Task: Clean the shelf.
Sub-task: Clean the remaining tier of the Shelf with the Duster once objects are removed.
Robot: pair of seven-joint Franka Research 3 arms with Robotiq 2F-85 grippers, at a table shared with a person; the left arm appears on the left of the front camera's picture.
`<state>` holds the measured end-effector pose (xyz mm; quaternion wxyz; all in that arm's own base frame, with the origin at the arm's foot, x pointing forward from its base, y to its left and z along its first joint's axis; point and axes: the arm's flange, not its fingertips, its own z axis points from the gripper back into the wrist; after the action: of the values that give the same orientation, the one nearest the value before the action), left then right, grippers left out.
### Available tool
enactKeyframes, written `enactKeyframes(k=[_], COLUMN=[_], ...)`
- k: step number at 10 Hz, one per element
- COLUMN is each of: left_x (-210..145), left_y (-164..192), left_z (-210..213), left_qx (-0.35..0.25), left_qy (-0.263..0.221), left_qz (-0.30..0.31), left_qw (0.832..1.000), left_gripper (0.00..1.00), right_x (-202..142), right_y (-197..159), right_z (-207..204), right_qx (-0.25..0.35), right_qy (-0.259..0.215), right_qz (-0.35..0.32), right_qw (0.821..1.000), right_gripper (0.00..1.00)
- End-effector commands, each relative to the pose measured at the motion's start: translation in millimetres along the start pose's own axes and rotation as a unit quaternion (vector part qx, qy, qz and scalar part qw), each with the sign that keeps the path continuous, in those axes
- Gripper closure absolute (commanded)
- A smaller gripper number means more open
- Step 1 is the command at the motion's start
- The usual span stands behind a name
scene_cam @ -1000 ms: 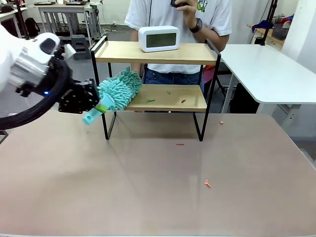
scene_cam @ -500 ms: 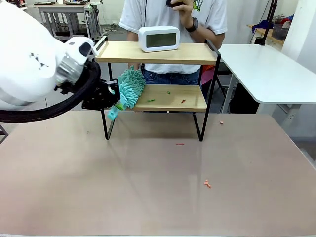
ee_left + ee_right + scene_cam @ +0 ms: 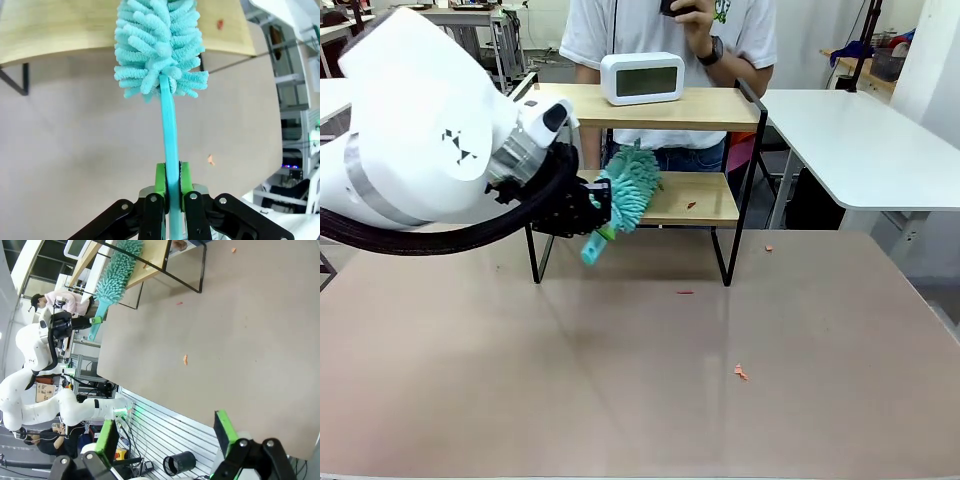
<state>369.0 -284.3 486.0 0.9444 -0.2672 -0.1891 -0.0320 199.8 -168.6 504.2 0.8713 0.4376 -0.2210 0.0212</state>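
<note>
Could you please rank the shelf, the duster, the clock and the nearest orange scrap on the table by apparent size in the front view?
Largest: the shelf.
Next: the duster, then the clock.
Smallest: the orange scrap.

Bright, even indoor light from overhead. Matte beige-brown tabletop (image 3: 620,400): soft, faint shadows, slight sheen. Front view sharp. Left wrist view strongly barrel-distorted, so the light wooden shelf board (image 3: 60,30) bows. Right wrist view's edges stretched.
</note>
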Motion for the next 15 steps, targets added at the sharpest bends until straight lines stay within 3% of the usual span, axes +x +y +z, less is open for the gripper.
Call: enactKeyframes(k=[1,4,6,8,11,13,15], left_x=[-0.2,-11.5,-13.1,-13.5,-31.9,-43.5,-60.3], left_y=[-10.3,-9.4,7.8,27.9,52.6,71.9,124.9], left_z=[-0.6,9.0,31.2,69.2,114.5,151.7,219.9], left_qx=[-0.036,-0.054,-0.056,-0.062,-0.107,-0.156,-0.162], left_qy=[0.015,0.135,0.214,0.188,0.195,0.225,0.238], left_qz=[-0.023,-0.101,-0.157,-0.153,-0.167,-0.181,-0.201], left_qw=[0.999,0.984,0.963,0.968,0.960,0.945,0.936], left_gripper=[1.00,1.00,1.00,1.00,1.00,1.00,1.00], right_x=[1.9,1.9,1.9,1.9,1.9,1.9,1.9], right_y=[1.3,1.3,1.3,1.3,1.3,1.3,1.3], right_z=[-0.7,-0.7,-0.7,-0.7,-0.7,-0.7,-0.7], right_qx=[0.011,0.011,0.011,0.011,0.011,0.011,0.011], right_qy=[-0.009,-0.009,-0.009,-0.009,-0.009,-0.009,-0.009], right_qz=[0.012,0.012,0.012,0.012,0.012,0.012,0.012], right_qw=[1.000,1.000,1.000,1.000,1.000,1.000,1.000], right_gripper=[0.00,0.00,0.00,0.00,0.00,0.00,0.00])
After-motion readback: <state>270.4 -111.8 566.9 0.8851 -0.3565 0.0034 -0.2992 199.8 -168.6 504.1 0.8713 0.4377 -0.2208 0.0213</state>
